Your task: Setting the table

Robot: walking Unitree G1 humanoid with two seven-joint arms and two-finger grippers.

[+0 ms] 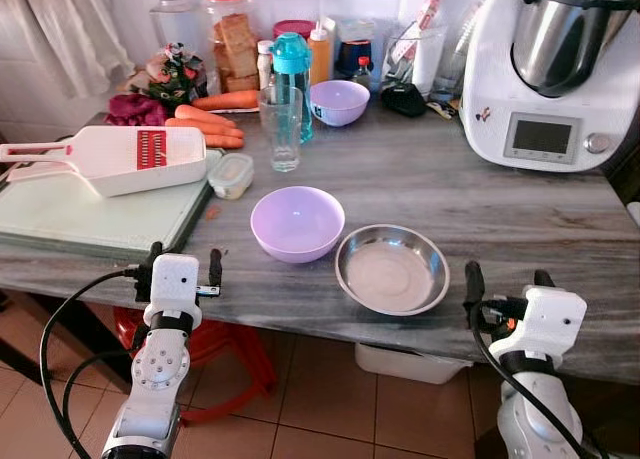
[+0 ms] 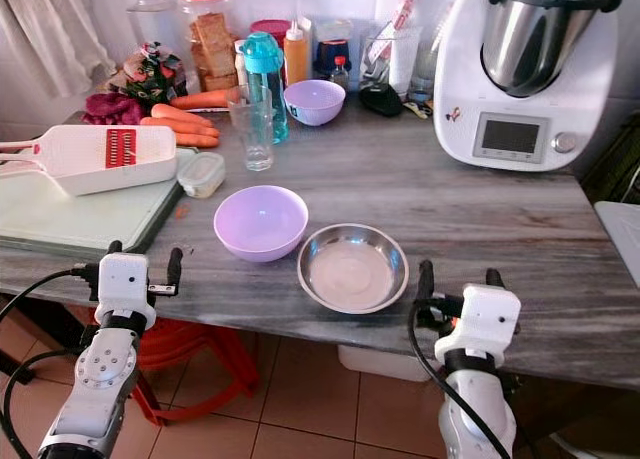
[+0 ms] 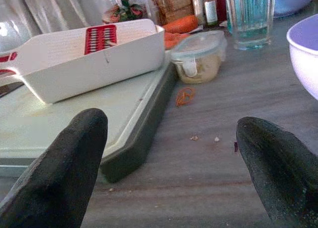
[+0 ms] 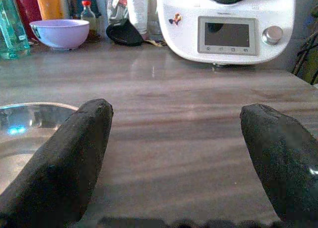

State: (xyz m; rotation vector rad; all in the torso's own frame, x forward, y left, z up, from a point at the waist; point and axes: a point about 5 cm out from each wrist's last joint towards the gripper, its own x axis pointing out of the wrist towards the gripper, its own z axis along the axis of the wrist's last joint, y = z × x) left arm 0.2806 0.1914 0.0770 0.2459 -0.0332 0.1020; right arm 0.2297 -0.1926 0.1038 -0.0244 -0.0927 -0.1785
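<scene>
A lilac bowl (image 1: 297, 222) sits on the grey counter (image 1: 500, 209) near its front edge, and a shallow steel dish (image 1: 391, 269) rests just right of it. A second lilac bowl (image 1: 339, 102) stands further back by a clear glass (image 1: 280, 129) and a teal bottle (image 1: 292, 79). My left gripper (image 1: 183, 267) hovers open at the counter's front edge, left of the near bowl. At the same edge, right of the steel dish, my right gripper (image 1: 507, 284) is also open. Neither holds anything.
A pale green cutting board (image 1: 100, 214) carries a white slicer (image 1: 120, 159) at the left. A small lidded container (image 1: 231, 175), carrots (image 1: 205, 124), jars and bottles crowd the back. A large white kitchen machine (image 1: 550, 69) fills the back right. A red stool (image 1: 215, 349) stands under the counter.
</scene>
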